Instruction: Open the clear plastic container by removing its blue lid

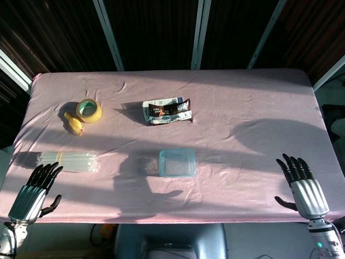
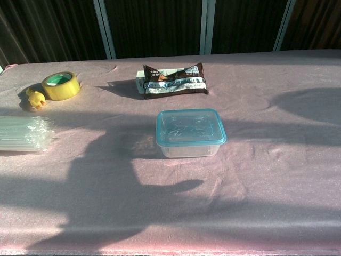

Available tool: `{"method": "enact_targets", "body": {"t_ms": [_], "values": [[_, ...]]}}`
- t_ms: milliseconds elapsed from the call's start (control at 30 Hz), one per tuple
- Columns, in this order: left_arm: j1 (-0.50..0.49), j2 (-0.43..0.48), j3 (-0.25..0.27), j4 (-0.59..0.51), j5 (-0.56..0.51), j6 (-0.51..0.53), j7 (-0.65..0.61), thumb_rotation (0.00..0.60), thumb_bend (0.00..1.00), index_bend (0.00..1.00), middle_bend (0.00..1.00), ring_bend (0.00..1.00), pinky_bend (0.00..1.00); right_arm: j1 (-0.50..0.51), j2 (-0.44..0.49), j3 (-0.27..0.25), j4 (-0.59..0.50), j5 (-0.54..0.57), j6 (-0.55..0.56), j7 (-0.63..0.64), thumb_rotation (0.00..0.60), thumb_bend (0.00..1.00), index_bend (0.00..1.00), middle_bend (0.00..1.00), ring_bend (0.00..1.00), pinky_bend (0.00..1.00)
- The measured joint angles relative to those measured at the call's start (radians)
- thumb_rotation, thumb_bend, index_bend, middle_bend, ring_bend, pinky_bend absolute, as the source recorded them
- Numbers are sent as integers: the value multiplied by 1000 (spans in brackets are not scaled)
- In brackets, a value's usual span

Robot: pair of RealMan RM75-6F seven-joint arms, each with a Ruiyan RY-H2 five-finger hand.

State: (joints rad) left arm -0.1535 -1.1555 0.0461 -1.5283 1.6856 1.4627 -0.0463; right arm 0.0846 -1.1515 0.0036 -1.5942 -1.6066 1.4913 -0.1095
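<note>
A clear plastic container (image 1: 177,163) (image 2: 188,133) with a blue-rimmed lid (image 2: 189,127) sits near the middle of the pink-covered table, lid seated on top. My left hand (image 1: 36,188) hovers at the front left corner, fingers apart, holding nothing. My right hand (image 1: 302,181) is at the front right edge, fingers spread and empty. Both hands are far from the container and show only in the head view.
A yellow tape roll (image 1: 89,110) (image 2: 61,85) and a small yellow toy (image 1: 74,124) (image 2: 35,98) lie at the back left. A bundle of clear straws (image 1: 67,160) (image 2: 24,134) lies on the left. A dark snack packet (image 1: 167,110) (image 2: 174,80) lies behind the container.
</note>
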Motion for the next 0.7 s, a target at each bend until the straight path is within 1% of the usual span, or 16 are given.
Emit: {"method": "enact_targets", "body": {"t_ms": [167, 300, 400, 533, 600, 700], "values": [[-14, -11, 1, 11, 7, -12, -30, 600, 372, 0, 0, 0, 0, -2, 1, -2, -1, 2, -2, 4, 600, 121, 0, 0, 0, 0], [-45, -30, 4, 26, 43, -26, -104, 600, 355, 0, 0, 0, 0, -6, 6, -5, -1, 2, -1, 15, 600, 120, 0, 0, 0, 0], [-95, -47, 14, 31, 99, -54, -194, 600, 336, 0, 0, 0, 0, -9, 7, -4, 0, 6, 1, 17, 600, 121, 0, 0, 0, 0], [-207, -78, 11, 10, 144, -135, -328, 600, 321, 0, 0, 0, 0, -7, 3, -3, -5, 7, -4, 12, 600, 120, 0, 0, 0, 0], [-258, -104, -4, -9, 150, -175, -348, 600, 319, 0, 0, 0, 0, -4, 0, -4, -5, 4, -10, 6, 600, 120, 0, 0, 0, 0], [-305, -149, -32, -34, 145, -219, -322, 600, 312, 0, 0, 0, 0, 1, -2, -5, -6, 6, -24, 2, 600, 121, 0, 0, 0, 0]]}}
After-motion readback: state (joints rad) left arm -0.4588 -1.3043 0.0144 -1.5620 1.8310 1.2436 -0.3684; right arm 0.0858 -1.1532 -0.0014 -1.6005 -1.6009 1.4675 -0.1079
